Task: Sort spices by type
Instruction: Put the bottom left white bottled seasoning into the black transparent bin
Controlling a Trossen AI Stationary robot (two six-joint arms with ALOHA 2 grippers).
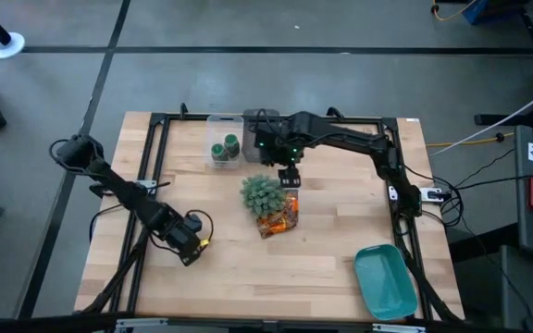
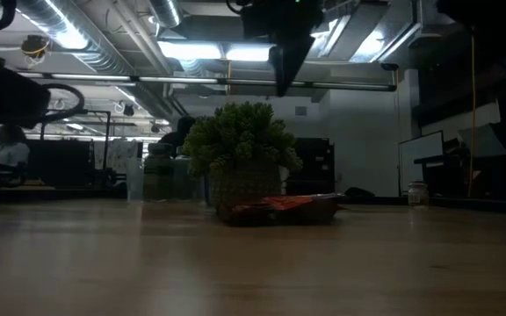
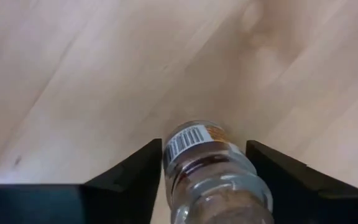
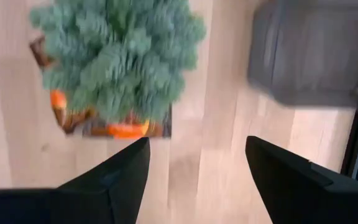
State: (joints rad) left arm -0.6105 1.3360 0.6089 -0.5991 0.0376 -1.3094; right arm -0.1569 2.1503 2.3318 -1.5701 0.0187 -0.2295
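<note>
Two green spice jars [image 1: 225, 147] stand in a clear container [image 1: 213, 122] at the table's far side. A dark grey container [image 4: 309, 50] sits beside it. My left gripper [image 1: 192, 245] is over the near-left part of the table, shut on a grey-brown spice jar [image 3: 210, 171] with a barcode label. The other grey-brown jar stands on the table's right side. My right gripper [image 4: 194, 155] is open and empty. It hangs above the table [image 2: 284, 66], just on the far side of the spiky green ball [image 1: 262, 194]. My left gripper pinches the grey-brown spice jar between its two fingers [image 3: 138, 171], one on each side of the jar's clear body [image 3: 185, 180]. The jar lies along the fingers, its labelled end [image 3: 188, 140] pointing away from the wrist. Whether it touches the table does not show.
The spiky green ball rests on a crinkled orange snack packet [image 1: 280, 218] at the table's middle. A teal bin [image 1: 384, 280] sits at the near-right corner. A black frame [image 1: 155, 148] edges the table. Bare wood lies between the left gripper and the packet.
</note>
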